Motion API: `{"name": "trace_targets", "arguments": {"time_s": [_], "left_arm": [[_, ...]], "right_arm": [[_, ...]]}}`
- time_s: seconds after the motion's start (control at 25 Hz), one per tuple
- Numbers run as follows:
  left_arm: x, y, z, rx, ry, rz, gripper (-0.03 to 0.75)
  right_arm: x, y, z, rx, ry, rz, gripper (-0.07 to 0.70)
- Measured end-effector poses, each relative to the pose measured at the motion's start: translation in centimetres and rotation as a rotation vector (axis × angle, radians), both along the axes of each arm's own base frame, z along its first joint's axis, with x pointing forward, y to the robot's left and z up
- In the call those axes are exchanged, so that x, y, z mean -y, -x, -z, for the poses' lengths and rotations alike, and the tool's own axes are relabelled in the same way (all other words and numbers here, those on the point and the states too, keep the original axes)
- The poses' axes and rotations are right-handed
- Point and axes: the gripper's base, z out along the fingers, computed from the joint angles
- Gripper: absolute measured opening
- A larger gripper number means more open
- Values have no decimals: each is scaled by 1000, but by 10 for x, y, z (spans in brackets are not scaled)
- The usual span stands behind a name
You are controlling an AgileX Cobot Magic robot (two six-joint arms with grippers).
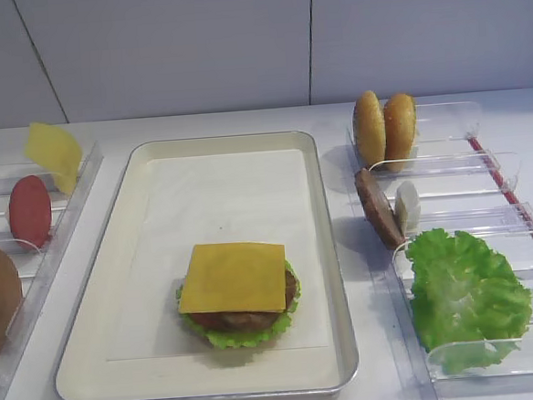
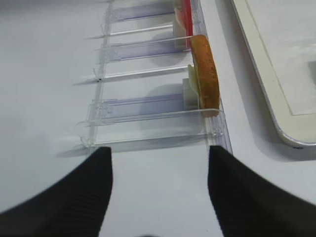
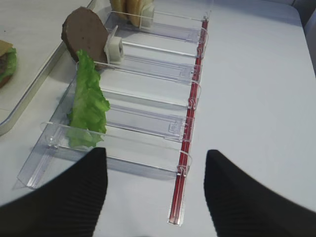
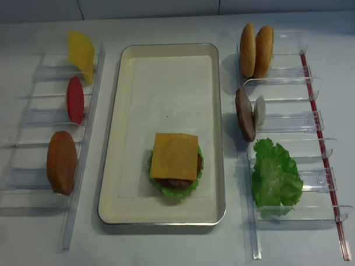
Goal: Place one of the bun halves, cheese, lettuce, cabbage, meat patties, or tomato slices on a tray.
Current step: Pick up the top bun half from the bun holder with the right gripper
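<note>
**A:** What sits on the left?

**B:** A clear holder (image 4: 84, 135) with a cheese slice (image 4: 80, 55) far, a tomato slice (image 4: 75, 100) in the middle and a bun half (image 4: 61, 162) near. In the high view the holder's near end is cut off. The left gripper (image 2: 159, 197) shows clearly only in its own camera, its two dark fingers apart, nothing between them, just short of the holder's near end.

**A:** And the middle?

**B:** The tray (image 4: 125, 137). At its near end lies a stack: lettuce (image 4: 176, 190), a patty mostly hidden, then cheese (image 4: 174, 156) on top. Whether a bun lies beneath I cannot tell.

**A:** The right?

**B:** Another holder (image 4: 309, 123): two bun halves (image 4: 255, 50) on edge far, a patty (image 4: 244, 114) leaning against a white block (image 4: 260, 111), and a lettuce leaf (image 4: 275, 177) near. The right gripper (image 3: 155, 195), seen only by its own camera, hangs spread wide and empty short of the holder's near end.
</note>
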Motion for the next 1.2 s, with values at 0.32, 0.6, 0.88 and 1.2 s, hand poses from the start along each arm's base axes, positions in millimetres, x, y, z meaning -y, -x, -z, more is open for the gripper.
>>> {"name": "trace_targets", "arguments": {"time_s": [0.32,0.6,0.88,1.2], "left_arm": [[0,0,0,0,0,0,414],[0,0,0,0,0,0,414],[0,0,0,0,0,0,414],[0,0,0,0,0,0,414]], "right_arm": [[0,0,0,0,0,0,451],[0,0,-1,9,-1,1,451],[-2,-27,-43,-6,-3,8,451],[-10,-99,-106,-87,3,-19,451]]}}
